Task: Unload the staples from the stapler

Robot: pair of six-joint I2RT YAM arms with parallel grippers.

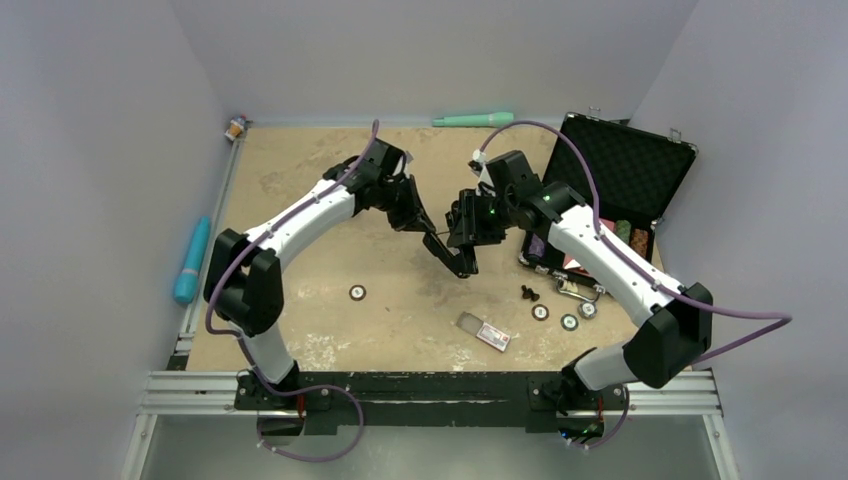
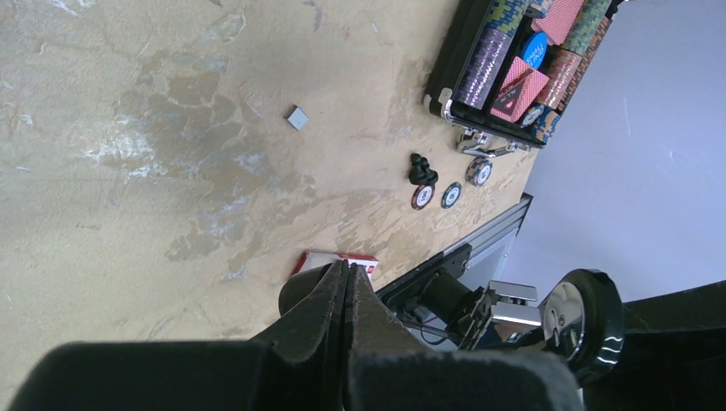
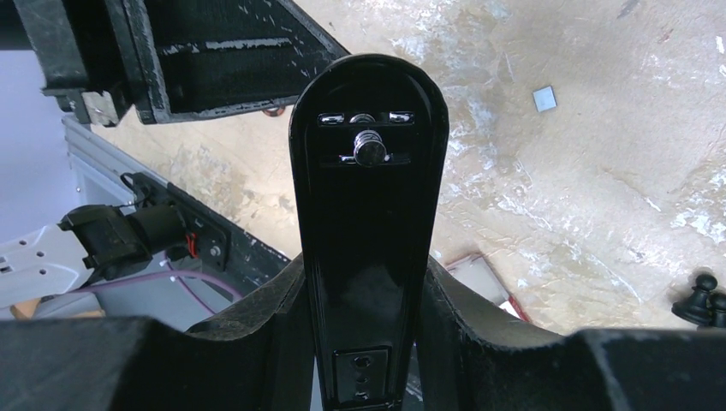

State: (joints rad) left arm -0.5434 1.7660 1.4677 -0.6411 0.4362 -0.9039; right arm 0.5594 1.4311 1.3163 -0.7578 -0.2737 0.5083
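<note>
Tools: right tool [image 3: 364, 287] is clamped on the black stapler [image 3: 368, 197], one finger on each side of the body, holding it up off the surface [image 2: 128, 214] near mid-table. Left tool [image 2: 347, 295] is pinched fully closed, and its wrist view shows nothing between the fingers. It sits just beside the stapler's end in the top view. A thin dark line [image 1: 437, 240] runs from its tip toward the stapler; can't tell what that is.

Staples [image 2: 297, 117]: one small silvery-grey block lies flat on the bare surface, well apart from both tools.

Progress, my read: at least one clip looks to be out already, so the unload is partly or mostly done. The magazine channel isn't visible in any view, so can't tell whether it's empty. Left to do: confirm nothing remains inside, pull any leftover strip, close the stapler, set it down.

Unrelated clutter: small box [image 1: 485, 332] near the front edge, loose chips [image 1: 569, 322], open chip case [image 1: 625, 170] at right.
</note>
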